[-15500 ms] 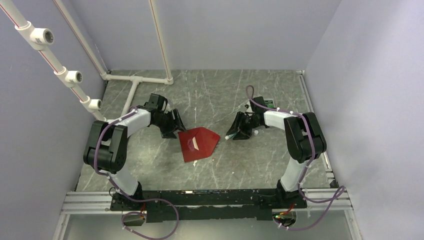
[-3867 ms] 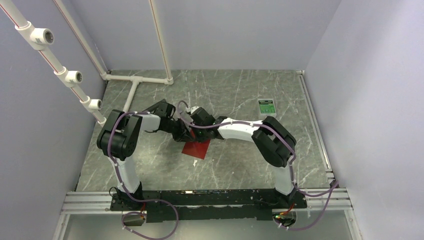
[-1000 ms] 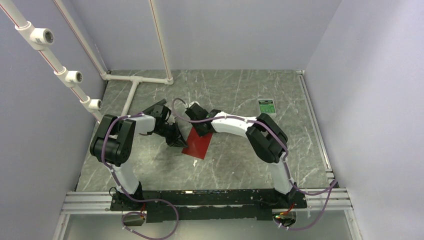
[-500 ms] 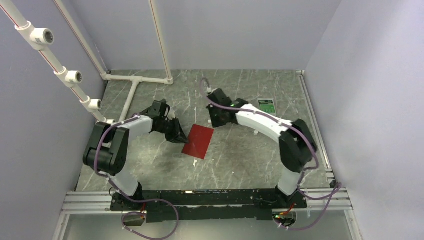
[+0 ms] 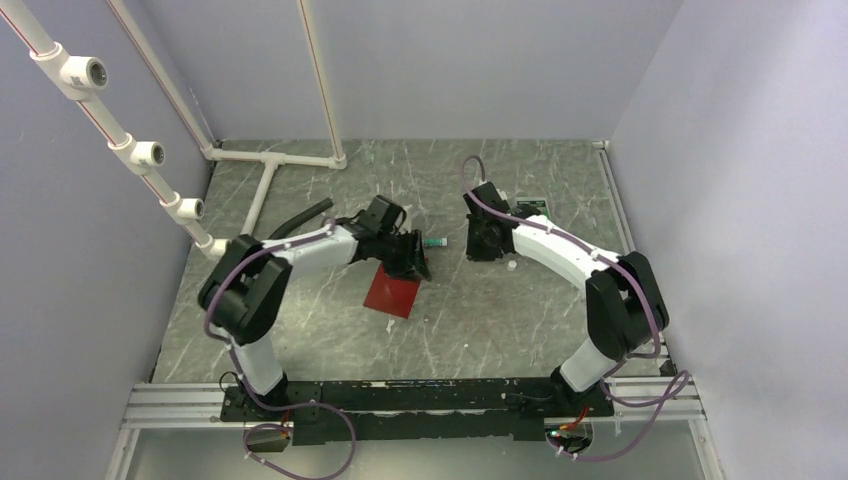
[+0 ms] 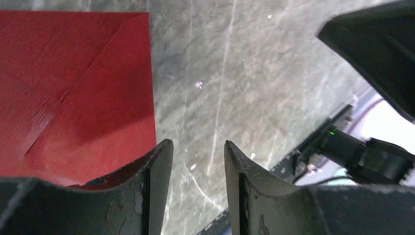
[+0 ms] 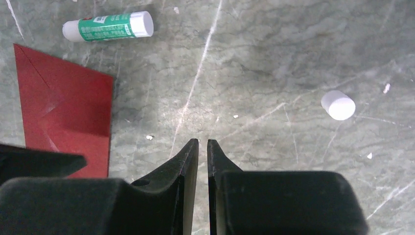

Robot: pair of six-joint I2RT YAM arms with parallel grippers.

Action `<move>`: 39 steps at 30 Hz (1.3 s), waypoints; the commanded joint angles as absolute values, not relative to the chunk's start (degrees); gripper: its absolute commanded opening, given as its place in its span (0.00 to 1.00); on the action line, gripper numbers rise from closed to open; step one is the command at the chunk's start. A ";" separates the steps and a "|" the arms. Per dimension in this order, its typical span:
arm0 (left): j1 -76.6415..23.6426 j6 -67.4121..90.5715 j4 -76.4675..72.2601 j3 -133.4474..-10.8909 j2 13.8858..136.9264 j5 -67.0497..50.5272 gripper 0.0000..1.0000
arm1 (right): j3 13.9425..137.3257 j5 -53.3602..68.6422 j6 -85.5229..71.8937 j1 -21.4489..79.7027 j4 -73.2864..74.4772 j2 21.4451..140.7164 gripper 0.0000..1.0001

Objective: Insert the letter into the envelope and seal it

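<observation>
Hovering empty with jaws apart, the left gripper (image 6: 196, 147) hangs over the red envelope (image 6: 73, 83), the right gripper (image 7: 202, 144) barely parted, so nothing pins it shut and it may spring open.

A white glue stick with a green label (image 7: 107, 26) lies on its side on the grey marbled tabletop (image 5: 450, 320). A small round white cap (image 7: 338, 105) lies well to its right. Farther right and back sits a white-and-green box (image 5: 533, 208). White plastic pipes (image 5: 270, 158) run far to its left.

Robot lab cell; plain walls (image 5: 450, 60); pipe frame (image 5: 275, 157)
</observation>
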State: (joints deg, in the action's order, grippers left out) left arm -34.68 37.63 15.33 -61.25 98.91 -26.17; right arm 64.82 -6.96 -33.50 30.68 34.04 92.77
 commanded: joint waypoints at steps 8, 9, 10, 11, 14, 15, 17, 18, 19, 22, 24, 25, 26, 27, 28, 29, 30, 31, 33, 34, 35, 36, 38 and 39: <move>-40.72 38.40 24.45 -71.24 112.02 -10.51 0.44 | 59.49 -9.18 -35.55 27.27 34.52 83.64 0.18; -40.77 38.84 25.77 -71.50 112.13 -8.31 0.42 | 59.22 -9.16 -35.51 26.97 34.54 83.31 0.18; -40.76 39.19 26.97 -71.66 112.10 -5.87 0.42 | 59.04 -9.10 -35.44 26.72 34.54 82.97 0.18; -40.78 39.52 28.18 -71.81 111.94 -3.65 0.42 | 58.85 -9.07 -35.42 26.51 34.48 82.70 0.18; -40.76 40.88 33.00 -72.77 111.92 3.01 0.44 | 58.67 -8.52 -35.08 26.28 34.15 82.72 0.18; -40.78 41.58 34.44 -73.10 112.09 5.05 0.45 | 58.71 -8.27 -34.88 26.26 34.00 82.85 0.18; -40.72 41.96 36.07 -73.15 112.27 6.93 0.45 | 58.67 -7.25 -34.22 26.26 33.08 83.14 0.18; -40.62 41.95 36.12 -73.00 112.32 6.85 0.45 | 58.56 -6.44 -33.63 26.28 32.26 83.24 0.19; -40.61 41.93 36.12 -72.96 112.32 6.80 0.45 | 58.54 -5.45 -32.85 26.28 31.33 83.40 0.20; -40.52 40.80 34.91 -73.41 111.71 4.90 0.46 | 58.96 -1.48 -27.94 26.36 27.48 84.61 0.26; -40.41 39.77 32.53 -72.68 108.99 3.62 0.48 | 59.78 1.81 -22.81 26.53 24.49 86.60 0.30; -40.43 39.89 31.50 -71.95 107.18 4.33 0.49 | 60.42 3.81 -19.83 26.66 22.97 87.97 0.31; -40.43 40.27 30.86 -71.28 105.31 5.88 0.50 | 61.65 5.50 -16.82 26.69 21.83 89.75 0.33; -40.34 40.83 30.29 -70.59 103.45 7.56 0.52 | 63.38 6.33 -14.36 26.78 21.82 91.81 0.35; -40.28 40.92 29.77 -69.85 101.48 9.20 0.54 | 65.79 6.54 -12.21 26.85 22.30 94.29 0.37; -40.14 40.91 29.18 -69.00 99.70 10.70 0.56 | 68.11 6.78 -10.29 26.95 22.97 96.89 0.40; -40.07 40.98 28.93 -68.31 97.78 12.55 0.60 | 70.41 6.66 -8.39 27.04 23.59 99.35 0.42; -39.96 40.91 29.04 -67.81 96.21 14.21 0.64 | 72.48 6.30 -6.56 27.26 23.91 101.57 0.45; -39.42 40.23 29.42 -67.34 93.12 16.24 0.71 | 74.44 6.67 -3.27 27.68 22.53 104.28 0.56; -38.96 39.43 29.44 -67.39 91.91 15.91 0.75 | 74.63 6.23 -2.27 27.83 21.19 105.11 0.60; -38.39 38.78 29.61 -67.51 90.74 15.45 0.79 | 74.95 6.73 -1.42 27.82 20.46 105.57 0.62; -37.83 38.23 29.65 -67.69 89.70 14.87 0.82 | 75.42 6.69 -0.69 27.86 20.04 106.07 0.69; -36.34 37.98 29.63 -67.76 87.85 13.62 0.85 | 76.69 6.60 1.25 28.02 19.87 107.28 0.72; -35.33 38.22 29.52 -67.57 86.79 12.74 0.86 | 77.25 6.98 2.54 28.15 20.01 107.98 0.73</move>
State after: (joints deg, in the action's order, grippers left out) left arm -37.95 39.53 29.98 -67.09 90.72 11.99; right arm 73.14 5.61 -4.99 27.59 23.00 107.11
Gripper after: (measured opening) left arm 0.840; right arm 0.713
